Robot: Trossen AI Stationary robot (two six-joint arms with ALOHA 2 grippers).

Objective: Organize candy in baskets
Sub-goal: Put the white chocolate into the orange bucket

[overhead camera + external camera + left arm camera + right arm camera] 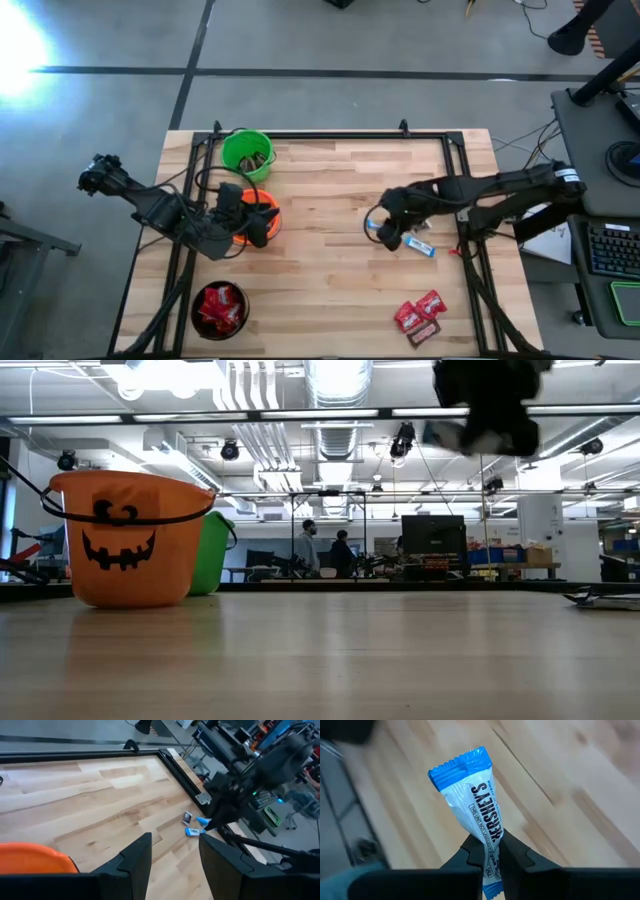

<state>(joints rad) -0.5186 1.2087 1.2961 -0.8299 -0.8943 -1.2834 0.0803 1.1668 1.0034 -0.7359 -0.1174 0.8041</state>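
My right gripper [487, 846] hangs high over the table's right half [385, 233] and is shut on a blue-and-white candy [472, 800]. Another blue-and-white candy [419, 247] lies on the wood just right of it. Two red candies [418, 310] and a dark brown one [425, 333] lie near the near right corner. My left gripper [175, 845] is open above the orange basket [262, 212], touching nothing. The green basket [247, 152] stands behind the orange one and holds dark candies. The black basket [220, 308], near the front left, holds red ones. My right gripper pinches the blue-and-white candy between its two fingers [512, 852] near one crimped end [490, 851]. The fingers come slanting down from the table's right side. The rest of the wrapper sticks out past the fingertips, and the candy is lifted clear of the table.
A black metal frame [330, 134] runs along the table's edges. Bare wood lies between the orange basket and my right gripper. In the low view the orange basket [125, 535] stands in front of the green one [212, 550]; people stand far off in the room.
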